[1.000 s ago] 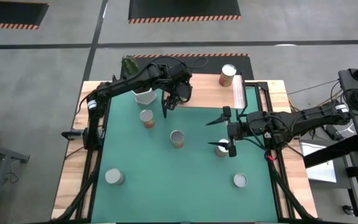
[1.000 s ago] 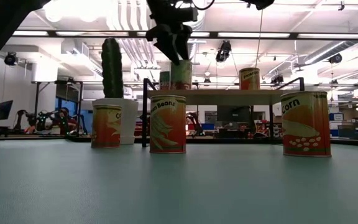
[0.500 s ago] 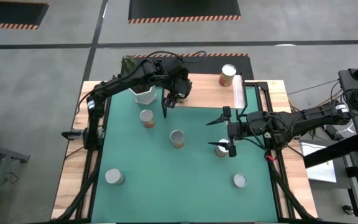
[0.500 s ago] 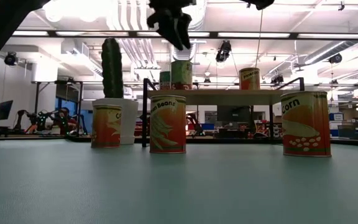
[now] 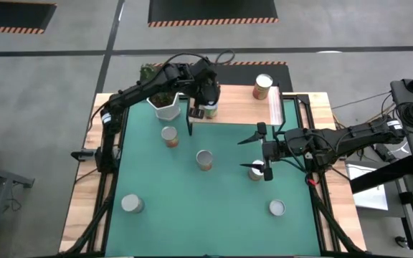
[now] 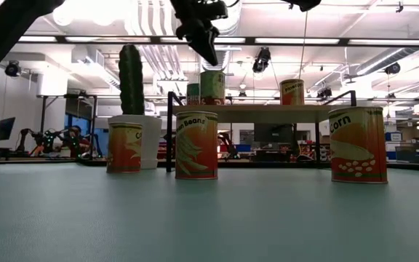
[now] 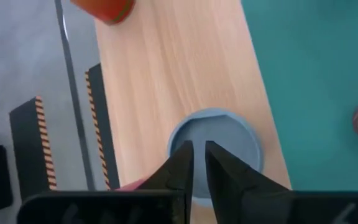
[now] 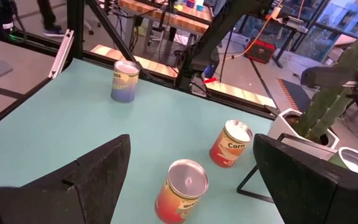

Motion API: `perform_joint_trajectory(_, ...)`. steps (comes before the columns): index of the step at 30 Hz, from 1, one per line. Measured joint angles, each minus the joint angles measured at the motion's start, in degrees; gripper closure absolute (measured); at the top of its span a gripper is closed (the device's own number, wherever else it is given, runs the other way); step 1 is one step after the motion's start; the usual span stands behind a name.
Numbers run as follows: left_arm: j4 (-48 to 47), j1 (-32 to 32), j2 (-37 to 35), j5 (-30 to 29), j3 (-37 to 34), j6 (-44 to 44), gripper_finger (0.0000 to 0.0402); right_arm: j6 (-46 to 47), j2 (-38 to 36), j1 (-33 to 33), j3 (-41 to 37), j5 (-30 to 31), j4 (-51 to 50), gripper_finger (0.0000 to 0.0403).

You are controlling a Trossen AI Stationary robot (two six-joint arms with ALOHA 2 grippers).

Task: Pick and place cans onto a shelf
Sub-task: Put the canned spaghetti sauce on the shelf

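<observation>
The shelf (image 5: 239,107) stands at the table's far edge, with two cans (image 5: 210,111) at its left end and another can (image 5: 262,87) farther right. My left gripper (image 5: 203,92) hovers shut just above the nearer left can (image 7: 229,134), touching nothing; in the low view this gripper (image 6: 208,52) is clear of the can's top (image 6: 212,73). Several more cans (image 5: 204,159) stand upright on the green mat. My right gripper (image 5: 255,153) waits open at the mat's right, above a can (image 5: 255,173).
A white pot with a cactus (image 5: 165,106) stands beside the shelf's left end, under my left arm. Loose cans stand at the mat's middle left (image 5: 168,136), near left (image 5: 131,204) and near right (image 5: 277,208). Bare shelf board (image 7: 179,74) lies between its left cans and the right one.
My left gripper has risen from around the nearer can at the shelf's left end, drawn back toward the table's far edge, rolled a little and shut its fingers. The can stays upright on the shelf.
</observation>
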Motion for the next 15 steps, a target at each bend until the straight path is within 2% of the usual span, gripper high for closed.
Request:
perform_joint_trajectory(4, -0.2, -0.1, 0.1, 2.7, 0.0, 0.1, 0.0398, 0.0, 0.0, 0.0, 0.0, 0.0, 0.0, 0.0075)
perform_joint_trajectory(15, -0.3, 0.1, 0.2, 3.6, -4.4, -0.6, 0.0401, 0.0, 0.0, 0.0, 0.0, 0.0, -0.1, 0.0075)
